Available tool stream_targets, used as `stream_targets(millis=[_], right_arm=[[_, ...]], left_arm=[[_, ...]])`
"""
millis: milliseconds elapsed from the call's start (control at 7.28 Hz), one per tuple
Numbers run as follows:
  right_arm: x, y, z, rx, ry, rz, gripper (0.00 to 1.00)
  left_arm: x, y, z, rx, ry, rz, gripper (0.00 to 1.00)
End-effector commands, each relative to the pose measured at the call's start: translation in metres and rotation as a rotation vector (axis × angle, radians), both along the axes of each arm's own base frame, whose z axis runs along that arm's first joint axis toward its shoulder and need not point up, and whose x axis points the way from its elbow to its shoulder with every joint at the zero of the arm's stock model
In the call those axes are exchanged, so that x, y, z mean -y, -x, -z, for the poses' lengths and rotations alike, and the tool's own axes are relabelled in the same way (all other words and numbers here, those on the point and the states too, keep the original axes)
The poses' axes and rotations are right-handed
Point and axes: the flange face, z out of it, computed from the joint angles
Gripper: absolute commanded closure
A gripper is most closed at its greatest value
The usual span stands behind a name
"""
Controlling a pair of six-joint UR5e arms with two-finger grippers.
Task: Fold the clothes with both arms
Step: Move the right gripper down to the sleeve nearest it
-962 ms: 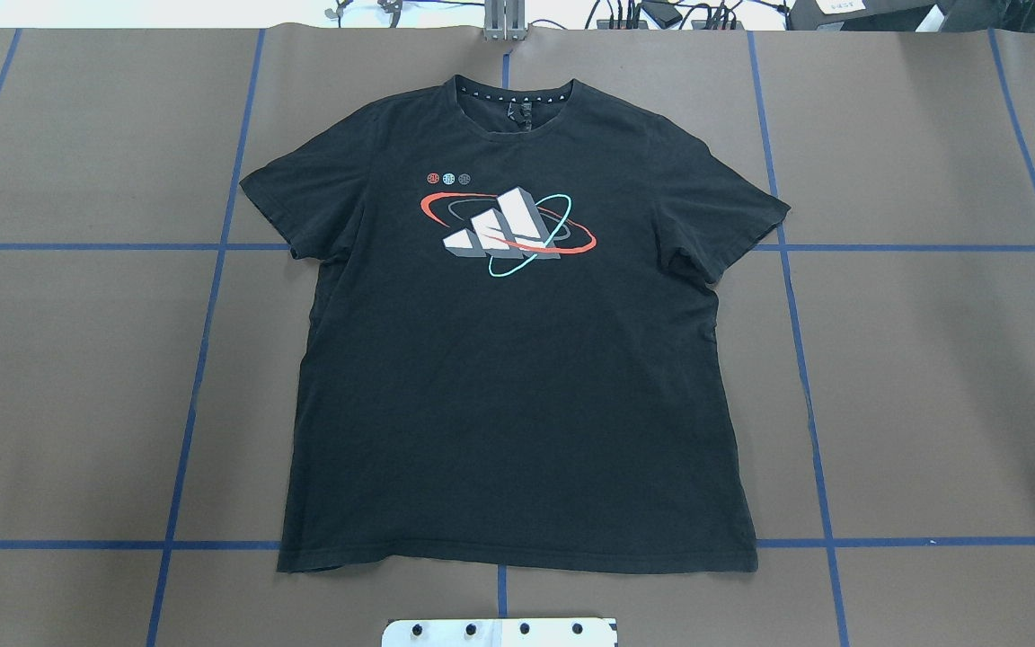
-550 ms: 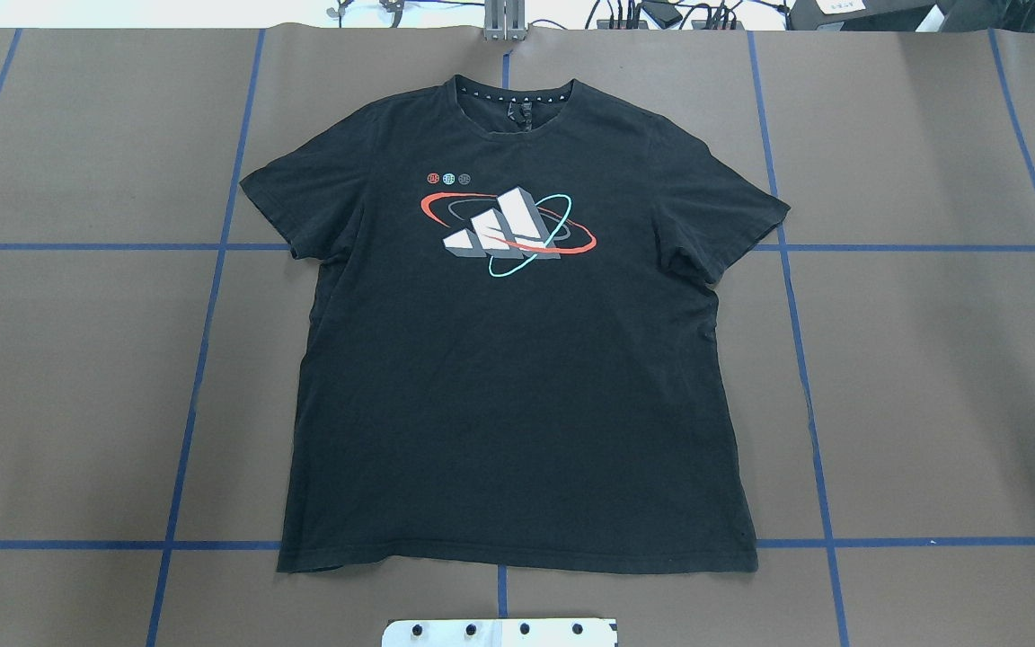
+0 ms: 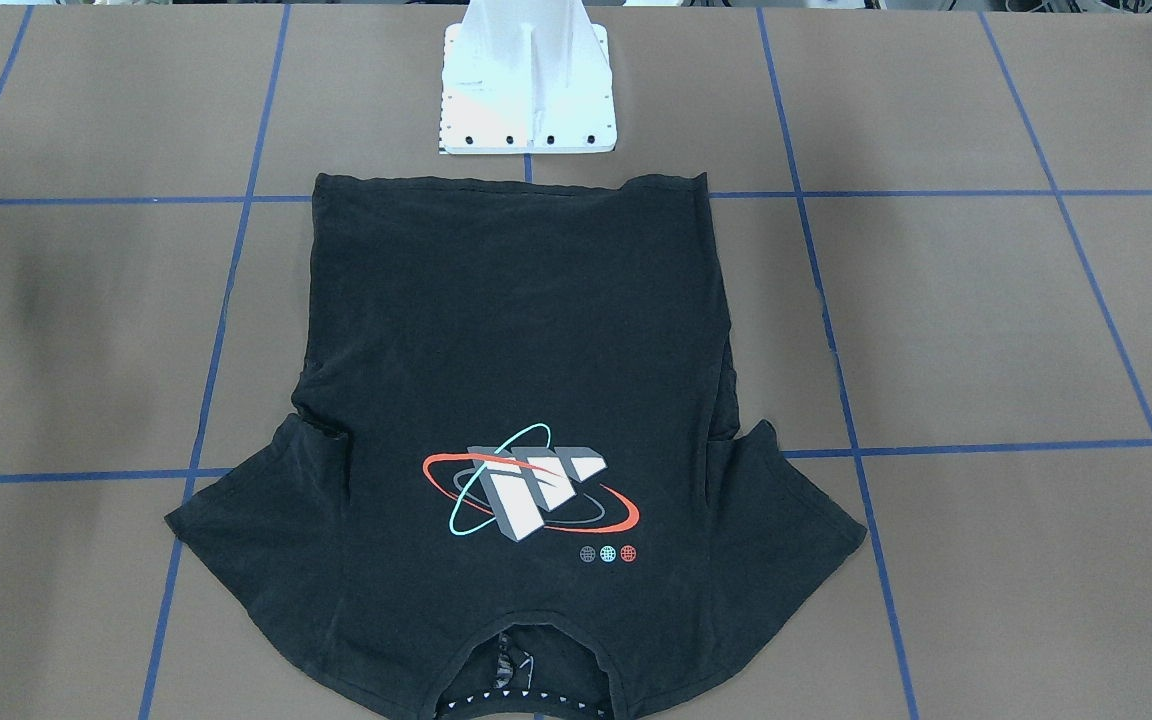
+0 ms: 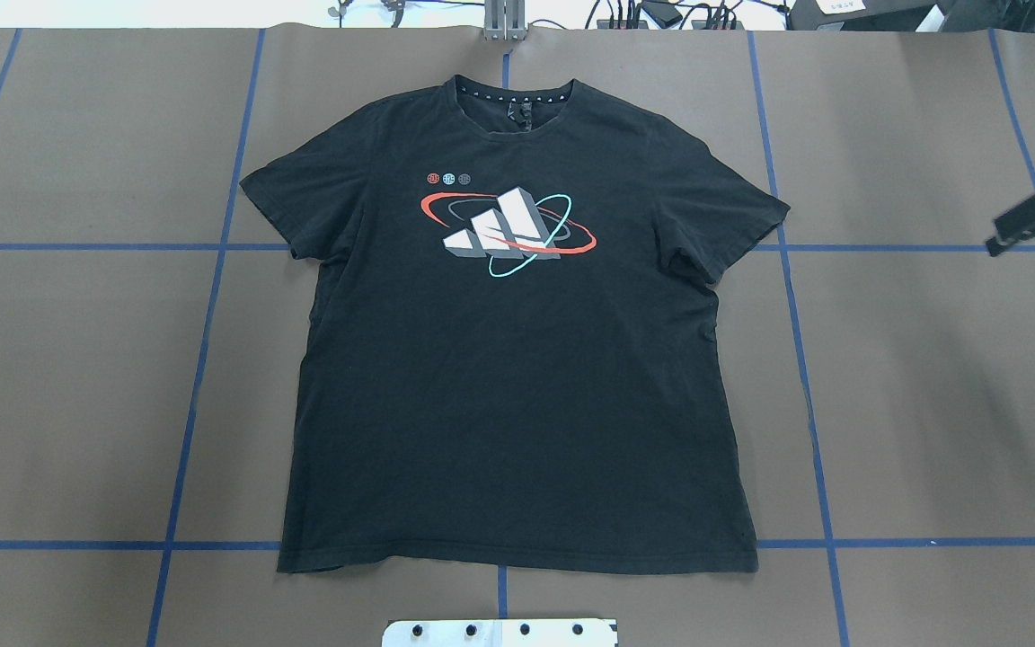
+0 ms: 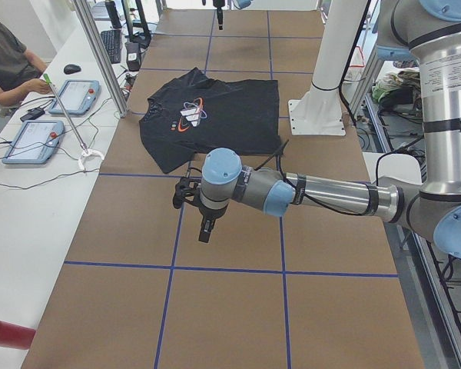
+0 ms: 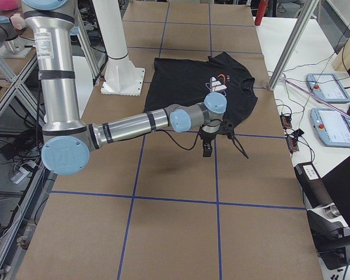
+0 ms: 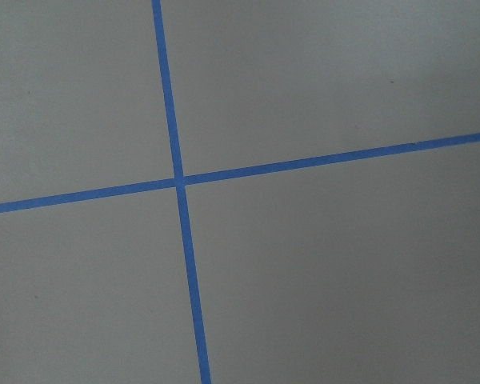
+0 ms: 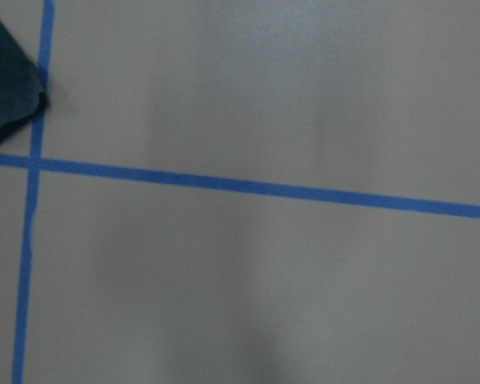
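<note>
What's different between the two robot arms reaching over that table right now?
The right arm reaches into the overhead view at its right edge; the left arm is outside that view. The right arm's wrist camera catches a sleeve tip of the T-shirt; the left arm's sees only the taped table. Both stretch out well above the table, touching no cloth.

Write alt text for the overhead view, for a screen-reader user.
A black T-shirt with a red, teal and white graphic lies flat and unfolded, collar at the top, on a brown table gridded with blue tape. Part of the black right gripper shows at the right edge, clear of the shirt.
</note>
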Motion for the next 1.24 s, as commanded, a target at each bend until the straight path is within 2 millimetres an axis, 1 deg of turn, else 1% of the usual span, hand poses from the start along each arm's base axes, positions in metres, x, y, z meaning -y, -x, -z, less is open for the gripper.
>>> stream_targets(millis=[0,137,275,412,687,825,962,1099], right_arm=[[0.070,0.071,0.022,0.041,-0.024,-0.011,0.00],[0.090,0.099,0.027,0.064,-0.008,-0.057,0.01],[0.094,0.122,0.033,0.071,-0.056,-0.070,0.01],[0.091,0.142,0.019,0.067,-0.083,-0.052,0.02],[0.094,0.171,0.019,0.077,-0.099,-0.021,0.06],[0.098,0.176,0.019,0.071,-0.097,-0.020,0.07],[0.105,0.192,0.025,0.065,-0.095,-0.014,0.07],[0.102,0.199,0.023,0.061,-0.083,-0.014,0.08]], left_arm=[[0.002,-0.001,0.003,-0.003,-0.048,-0.003,0.01],[0.002,-0.001,0.008,-0.003,-0.060,-0.004,0.01],[0.002,-0.001,0.007,0.000,-0.062,-0.007,0.01],[0.002,-0.001,0.006,0.000,-0.060,-0.007,0.01],[0.002,-0.001,0.006,-0.001,-0.068,-0.006,0.01],[0.003,-0.001,0.004,-0.001,-0.065,-0.006,0.01],[0.002,-0.001,0.003,0.000,-0.062,-0.007,0.01],[0.002,-0.001,0.003,-0.001,-0.062,-0.006,0.01]])
